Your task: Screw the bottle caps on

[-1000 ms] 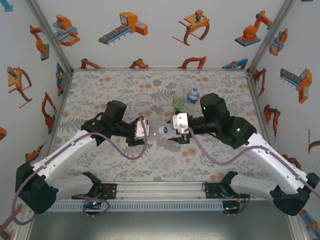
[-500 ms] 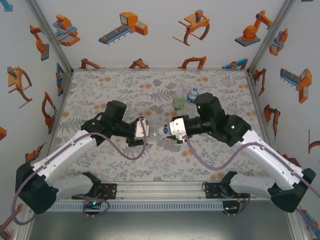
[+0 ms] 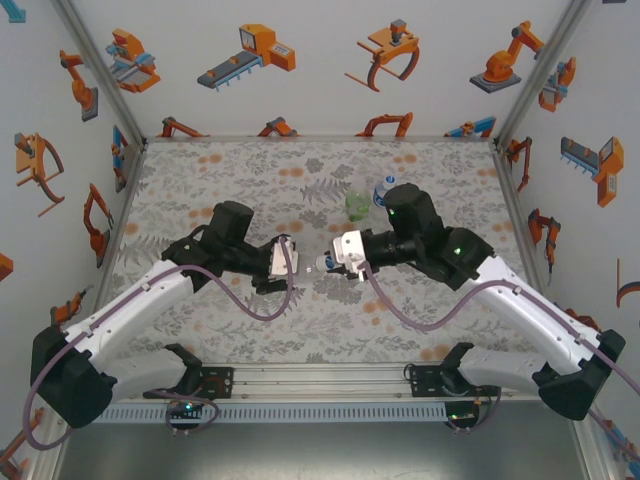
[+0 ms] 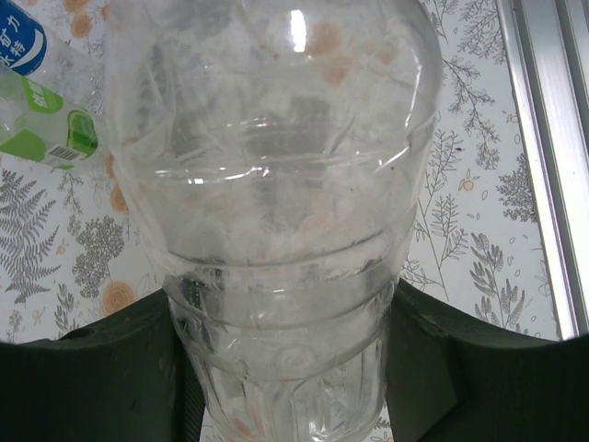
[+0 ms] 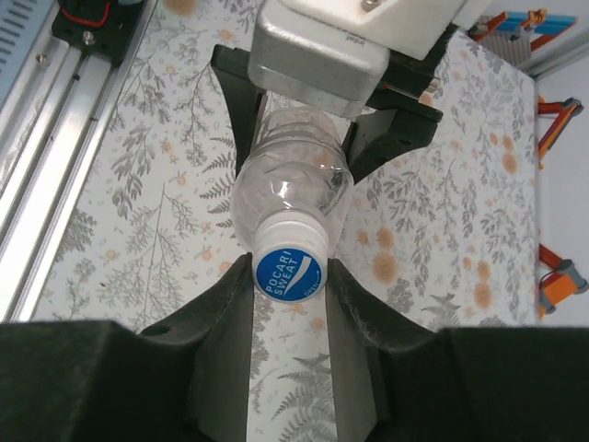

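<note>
Mid-bench (image 3: 200, 180), left claw (image 3: 288, 262) clamps the clear bottle (image 4: 276, 184) on its side, right claw (image 5: 290, 281) is pinched onto its white cap (image 5: 290, 262), probably not yet tight, and whether the green bottle (image 3: 357, 205) and blue-label bottle (image 3: 383, 190) at 1 o'clock are capped is unclear.

A robot lab cell: white walls (image 3: 320, 70) printed with orange robot arms rise beyond and either side of the right claw (image 3: 328, 263). Aluminium posts (image 3: 100, 75) frame them, a leaf-print table (image 3: 230, 170) lies beneath it, and a metal rail (image 3: 320, 378) runs in front of it.
</note>
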`<state>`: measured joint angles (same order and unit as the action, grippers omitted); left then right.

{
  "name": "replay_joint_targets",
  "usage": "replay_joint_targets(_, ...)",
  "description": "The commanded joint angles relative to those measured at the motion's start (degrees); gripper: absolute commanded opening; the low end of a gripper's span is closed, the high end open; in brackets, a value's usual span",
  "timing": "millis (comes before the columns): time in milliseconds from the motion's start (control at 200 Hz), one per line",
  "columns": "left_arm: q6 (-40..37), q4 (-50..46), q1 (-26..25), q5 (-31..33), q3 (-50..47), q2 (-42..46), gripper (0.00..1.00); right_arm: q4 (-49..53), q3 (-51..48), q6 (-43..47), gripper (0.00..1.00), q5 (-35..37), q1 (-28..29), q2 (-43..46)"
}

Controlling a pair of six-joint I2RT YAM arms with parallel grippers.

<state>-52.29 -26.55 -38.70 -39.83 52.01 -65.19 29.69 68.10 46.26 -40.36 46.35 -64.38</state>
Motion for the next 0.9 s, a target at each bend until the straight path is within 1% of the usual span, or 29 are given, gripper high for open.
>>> replay_joint_targets(0, 0.9, 1.13, -0.13, 0.37, 0.27, 0.98, 0.0, -8.18, -2.6, -17.21, 0.11, 2.43, 0.5, 1.08)
replay_joint_targets(25, 1.33, 1.35, -0.15, 0.99, 0.29, 1.03, 0.0, -9.92, -3.31, -21.64, 0.08, 3.81, 0.48, 1.24)
replay_joint_targets(65, 1.91, 1.78, 0.03, 1.94, 0.12, 1.19, 0.0, -12.59, -4.39, -29.25, 0.0, 6.75, 0.45, 1.36)
replay_joint_targets(180, 3.46, 3.48, 0.68, 3.62, -0.42, 1.59, 0.0, -19.05, -6.84, -54.28, 0.0, 17.77, 0.48, 1.35)
replay_joint_targets(305, 5.08, 5.16, 1.81, 3.78, -0.6, 1.43, 0.0, -24.24, -10.75, -81.71, 0.0, 26.76, 0.5, 0.93)
replay_joint_targets(396, 5.7, 5.32, 2.13, 4.33, -0.29, 0.81, 0.0, -24.39, -13.3, -100.8, 0.0, 31.1, 0.5, 0.51)
replay_joint_targets(451, 6.01, 5.36, 2.18, 4.84, -0.15, 0.56, 0.0, -23.66, -14.2, -109.2, 0.0, 31.57, 0.45, 0.08)
replay_joint_targets(481, 6.11, 5.34, 2.18, 5.0, -0.15, 0.43, 0.0, -22.87, -14.03, -110.73, 0.0, 31.61, 0.5, -0.17)
replay_joint_targets(586, 6.34, 5.45, 2.26, 4.95, 0.0, 0.11, 0.0, -17.31, -12.11, -111.33, 0.0, 33.87, 0.5, -0.66)
replay_joint_targets(726, 6.17, 5.45, 2.28, 4.53, -0.06, -0.03, 0.0, -18.64, -13.08, -111.3, 0.0, 33.79, 0.5, -0.49)
replay_joint_targets(791, 6.0, 5.39, 2.23, 4.38, -0.14, 0.03, 0.0, -20.85, -13.33, -108.79, 0.0, 32.97, 0.47, -0.25)
replay_joint_targets(871, 5.74, 5.3, 2.23, 4.0, -0.23, 0.21, 0.0, -23.14, -12.7, -102.86, 0.0, 31.31, 0.5, 0.25)
replay_joint_targets(896, 5.65, 5.28, 2.29, 3.9, -0.24, 0.2, 0.0, -23.1, -12.03, -100.14, 0.04, 30.86, 0.5, 0.45)
